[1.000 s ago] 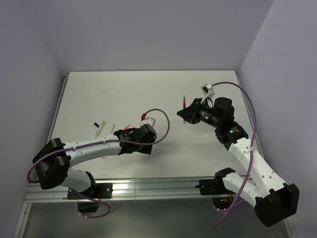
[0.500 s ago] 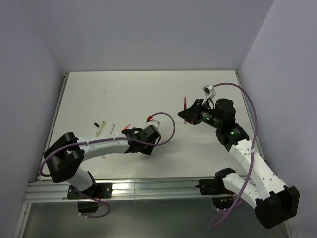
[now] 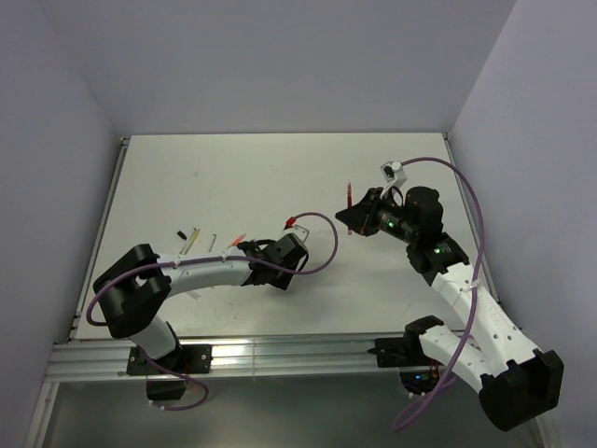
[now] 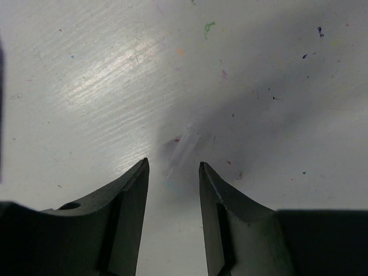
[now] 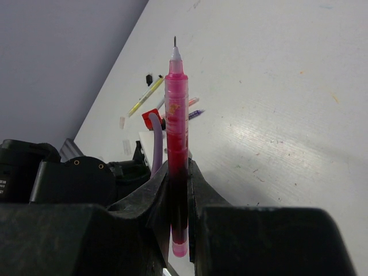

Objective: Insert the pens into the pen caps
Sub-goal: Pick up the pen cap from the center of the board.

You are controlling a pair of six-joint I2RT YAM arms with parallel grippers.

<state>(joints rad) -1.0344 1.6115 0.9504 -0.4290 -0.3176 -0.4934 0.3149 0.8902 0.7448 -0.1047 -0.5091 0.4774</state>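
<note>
Your left end effector [image 4: 173, 165] has slid right, jaws narrower but apart, onto the clear cap [image 4: 183, 150]: likely pickup. Your right end effector [image 5: 178, 167] stays clamped on the red pen [image 5: 176, 109].

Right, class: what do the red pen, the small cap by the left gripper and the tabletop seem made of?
Red pen: likely translucent plastic, glossy; light passes through the barrel.
Cap: probably clear plastic; see-through, barely visible.
Tabletop: white, maybe painted or laminated board; faint sheen, brushed streaks, ink specks.

Pen cap [image 4: 183, 150] on table [image 4: 86, 86], before left jaws.
</note>
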